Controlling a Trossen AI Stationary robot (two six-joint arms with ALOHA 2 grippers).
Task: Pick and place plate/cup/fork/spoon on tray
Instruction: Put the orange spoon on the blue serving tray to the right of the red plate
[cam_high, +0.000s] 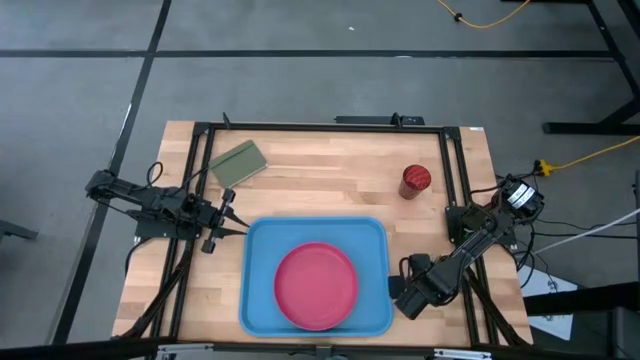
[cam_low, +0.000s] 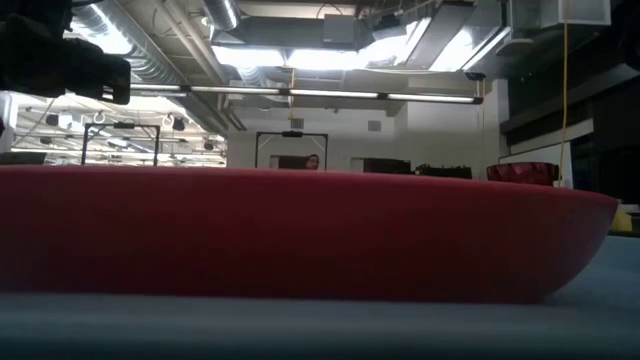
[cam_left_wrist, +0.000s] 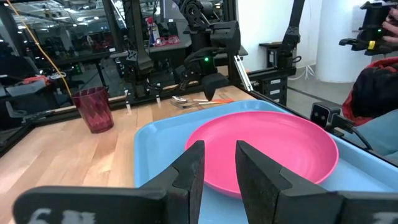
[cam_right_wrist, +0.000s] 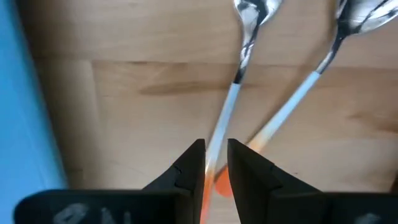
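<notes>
The pink-red plate (cam_high: 316, 286) lies flat in the light-blue tray (cam_high: 262, 240) at the near middle of the table, and it fills the low view (cam_low: 300, 235). The dark red cup (cam_high: 415, 180) stands upright on the wood at the far right. Two orange-handled utensils (cam_right_wrist: 292, 99) lie side by side right of the tray. Their heads are partly cut off; the one farther from the tray looks like a spoon, but I cannot tell fork from spoon for the nearer one. My right gripper (cam_right_wrist: 216, 163) is low over them and part open over the one nearer the tray (cam_right_wrist: 239, 74). My left gripper (cam_left_wrist: 219, 167) is open and empty at the tray's left rim. My right gripper is over the handle (cam_right_wrist: 214, 149) of the utensil nearer the tray, not yet closed on it, toward the orange free end. The fingers come from above and lie across the handle. The metal head (cam_right_wrist: 252, 12) points toward the far edge. The utensil is not lifted.
An olive-green pad (cam_high: 238, 163) lies at the far left of the table. A dark metal frame (cam_high: 320, 127) runs round the table top. Bare wood (cam_high: 330, 185) lies between the tray and the far edge.
</notes>
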